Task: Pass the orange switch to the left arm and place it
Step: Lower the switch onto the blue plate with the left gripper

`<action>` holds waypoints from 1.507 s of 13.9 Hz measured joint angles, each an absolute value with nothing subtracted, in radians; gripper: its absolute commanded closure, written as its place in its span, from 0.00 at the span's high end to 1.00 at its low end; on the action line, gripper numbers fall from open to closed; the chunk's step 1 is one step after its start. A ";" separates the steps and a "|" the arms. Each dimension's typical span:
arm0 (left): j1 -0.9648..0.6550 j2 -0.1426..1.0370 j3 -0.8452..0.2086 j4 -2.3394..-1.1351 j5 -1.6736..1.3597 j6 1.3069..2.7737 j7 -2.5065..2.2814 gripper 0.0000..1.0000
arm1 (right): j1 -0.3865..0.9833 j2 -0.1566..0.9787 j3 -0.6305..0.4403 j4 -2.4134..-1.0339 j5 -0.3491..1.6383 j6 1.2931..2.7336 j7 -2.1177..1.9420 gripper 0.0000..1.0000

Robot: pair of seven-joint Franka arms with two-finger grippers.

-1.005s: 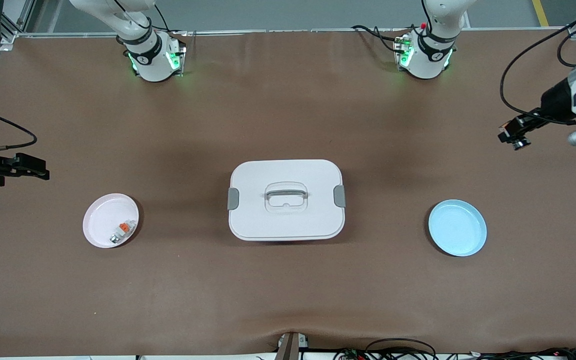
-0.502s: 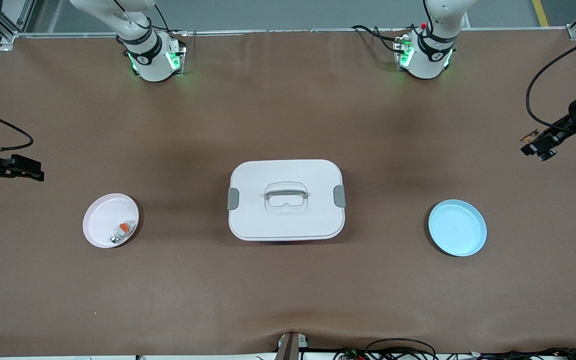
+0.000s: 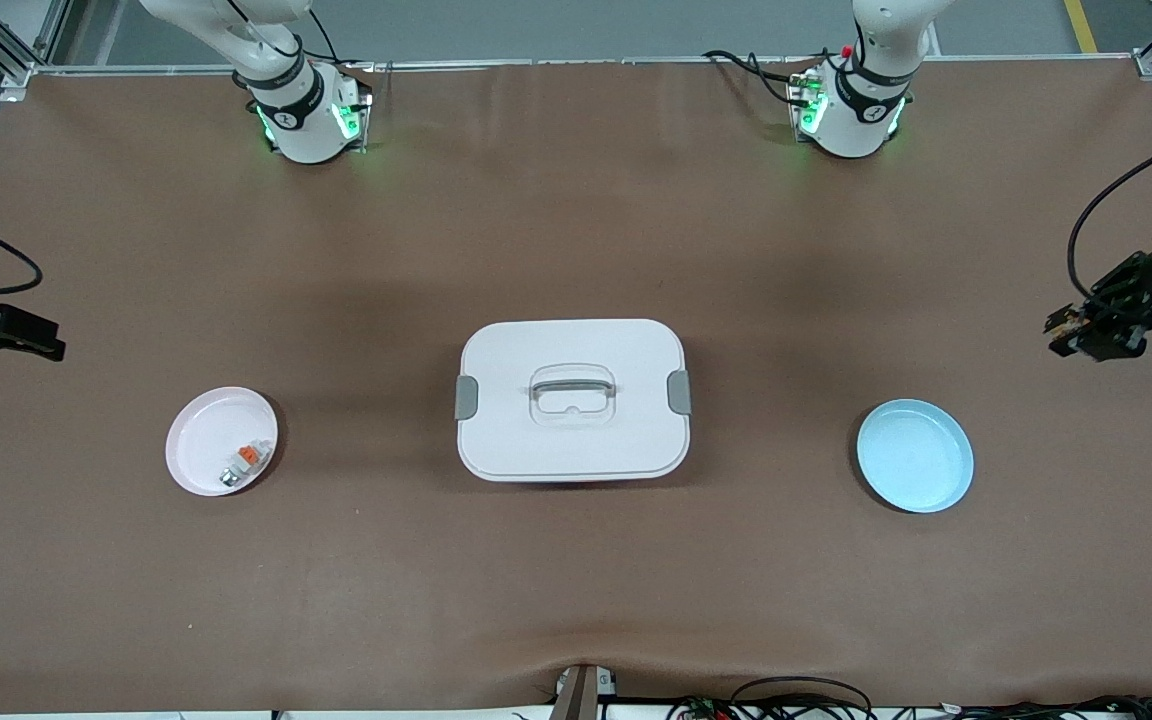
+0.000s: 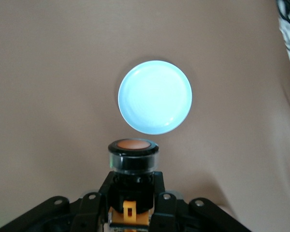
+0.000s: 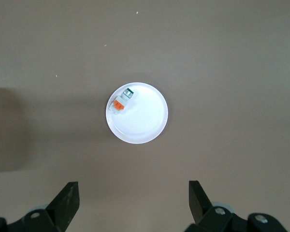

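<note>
Left gripper [image 4: 132, 200] is clamping the orange switch [image 4: 133, 154] over the table [image 3: 576, 580] near the blue plate [image 3: 915, 456]; right gripper [image 5: 134, 200] is hanging wide open above the pink plate [image 5: 145, 128].

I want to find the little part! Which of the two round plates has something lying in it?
The pink plate, toward the right arm's end of the table, holds a small white-and-grey part with an orange tab. The blue plate has nothing in it.
</note>
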State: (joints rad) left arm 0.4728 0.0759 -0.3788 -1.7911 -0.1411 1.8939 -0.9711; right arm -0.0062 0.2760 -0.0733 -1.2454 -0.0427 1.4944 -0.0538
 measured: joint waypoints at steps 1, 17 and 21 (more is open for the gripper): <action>0.408 0.094 -0.340 -1.786 -0.112 1.911 -1.062 0.14 | -0.005 0.268 -0.070 -1.245 -0.043 1.494 -0.038 1.00; 0.255 0.424 -0.229 -1.784 0.097 2.161 -1.462 0.14 | -0.056 0.172 -0.066 -1.246 0.008 1.312 -0.005 1.00; 0.248 0.503 -0.229 -1.783 0.113 2.264 -1.528 0.14 | -0.055 0.142 -0.058 -1.286 0.015 1.314 -0.005 1.00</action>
